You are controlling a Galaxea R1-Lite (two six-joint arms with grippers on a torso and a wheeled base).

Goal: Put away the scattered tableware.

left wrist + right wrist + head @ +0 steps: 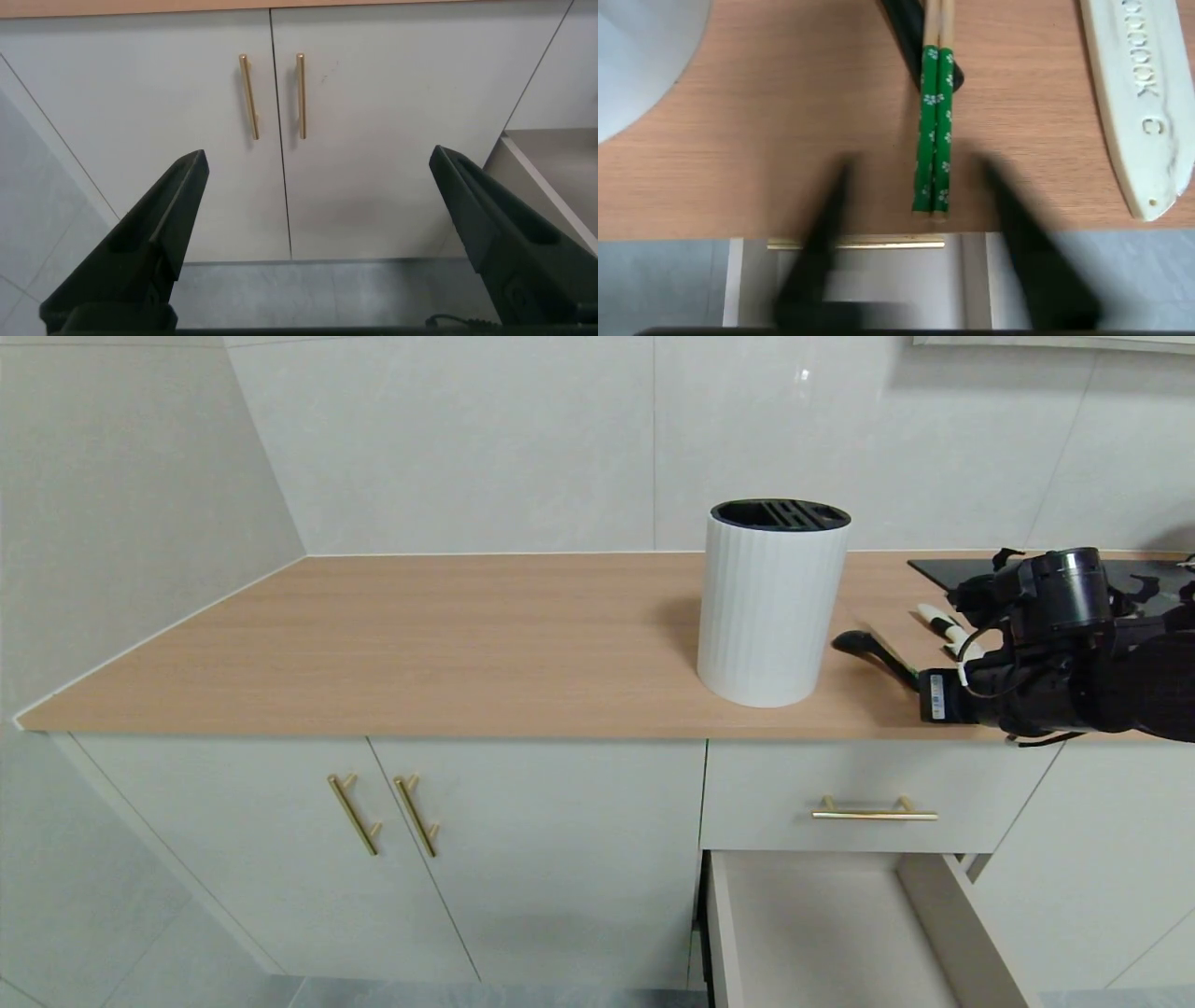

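Left gripper (pixel 318 159) hangs low, fingers (pixel 159 233) spread. Right of the white ribbed cylindrical holder (pixel 773 607), the right gripper (pixel 915 168), fingers astride the pair of wooden chopsticks (pixel 934 121), is closing to pinch both together. They lie side by side at the wooden counter's (pixel 467 635) near edge, ends green and flowered.

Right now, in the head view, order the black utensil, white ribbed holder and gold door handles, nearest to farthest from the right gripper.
1. Black round-ended utensil, on the counter beside the right gripper.
2. White ribbed cylindrical holder, farther left on the counter.
3. Gold bar handles on the cabinet doors, far left and lower.
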